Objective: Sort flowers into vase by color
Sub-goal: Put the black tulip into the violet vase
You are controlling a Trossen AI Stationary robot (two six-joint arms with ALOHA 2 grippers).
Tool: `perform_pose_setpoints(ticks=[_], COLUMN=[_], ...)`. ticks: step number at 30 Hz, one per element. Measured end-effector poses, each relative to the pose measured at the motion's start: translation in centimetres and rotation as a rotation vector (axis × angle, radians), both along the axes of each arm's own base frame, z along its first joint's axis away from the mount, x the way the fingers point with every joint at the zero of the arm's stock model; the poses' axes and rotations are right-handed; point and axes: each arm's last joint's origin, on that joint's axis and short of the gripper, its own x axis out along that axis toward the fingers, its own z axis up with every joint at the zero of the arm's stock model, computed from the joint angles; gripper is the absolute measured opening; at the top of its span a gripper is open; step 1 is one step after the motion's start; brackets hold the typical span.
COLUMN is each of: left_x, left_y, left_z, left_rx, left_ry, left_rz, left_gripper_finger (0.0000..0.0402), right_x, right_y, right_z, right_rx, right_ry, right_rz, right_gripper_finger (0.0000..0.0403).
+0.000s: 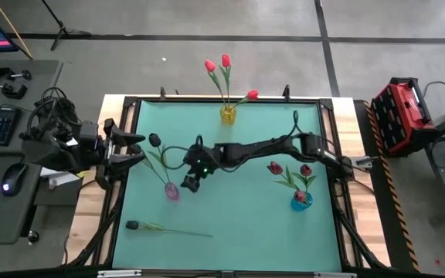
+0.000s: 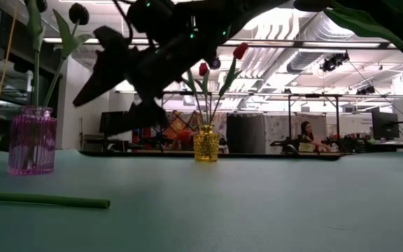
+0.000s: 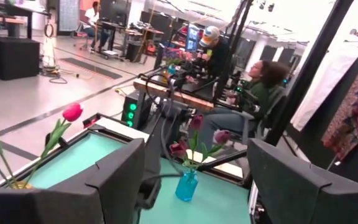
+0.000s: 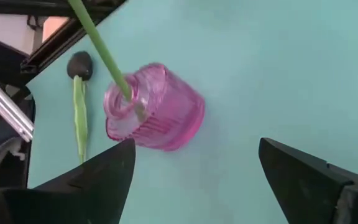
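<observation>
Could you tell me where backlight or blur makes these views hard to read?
Low view: bright ceiling lights silhouette the right end effector; the near stem is soft. Left wrist view: overexposed upper background. Right wrist view: pink vase blurred, evenly lit.

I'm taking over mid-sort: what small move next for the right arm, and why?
Probably swing the open right gripper toward the dark tulip lying on the teal mat; it hovers empty beside the pink glass vase, which already holds two dark tulips.

My right arm reaches across the table toward my left side, its gripper (image 1: pixel 191 182) hanging with fingers (image 4: pixel 98 180) spread apart. My left gripper (image 1: pixel 134 148) waits at the table's left edge, fingers apart.
</observation>
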Motion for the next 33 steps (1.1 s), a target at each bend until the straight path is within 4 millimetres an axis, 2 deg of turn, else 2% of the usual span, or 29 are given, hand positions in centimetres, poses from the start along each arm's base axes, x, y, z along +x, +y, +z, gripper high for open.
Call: perform_pose_setpoints(ticks=[6, 10, 17, 21, 23, 26, 30, 33], left_x=[0.0, 0.0, 0.0, 0.0, 0.0, 0.0, 0.0, 0.0], left_y=[-0.1, -0.1, -0.1, -0.1, -0.1, -0.1, -0.1, -0.1], left_z=[0.0, 0.0, 0.0, 0.0, 0.0, 0.0, 0.3, 0.4], left_rx=[-0.001, -0.002, 0.040, 0.054, 0.080, 0.102, 0.084, 0.073], left_ry=[0.001, 0.000, 0.008, 0.011, 0.016, 0.019, 0.002, -0.007], left_rz=[-0.030, -0.049, -0.050, -0.049, -0.049, -0.046, -0.044, -0.044], left_gripper_finger=[0.0271, 0.0271, 0.0271, 0.0271, 0.0271, 0.0271, 0.0271, 0.0271], right_x=[0.4, 0.3, -0.3, -0.5, -0.4, -0.3, -0.5, -1.2], right_y=[1.6, 3.7, 7.9, 9.2, 8.8, 6.9, 3.6, 0.9], right_z=[-2.7, -2.7, -2.7, -2.7, -2.3, -0.7, 2.7, 5.7], right_rx=[0.089, 0.133, 0.102, 0.070, 0.059, 0.029, -0.036, -0.095], right_ry=[0.051, 0.050, 0.023, 0.010, -0.006, -0.047, -0.121, -0.171], right_rz=[0.015, 0.119, 0.303, 0.336, 0.335, 0.301, 0.245, 0.187], right_gripper_finger=[0.0328, 0.0328, 0.0328, 0.0328, 0.0327, 0.0318, 0.0284, 0.0243])
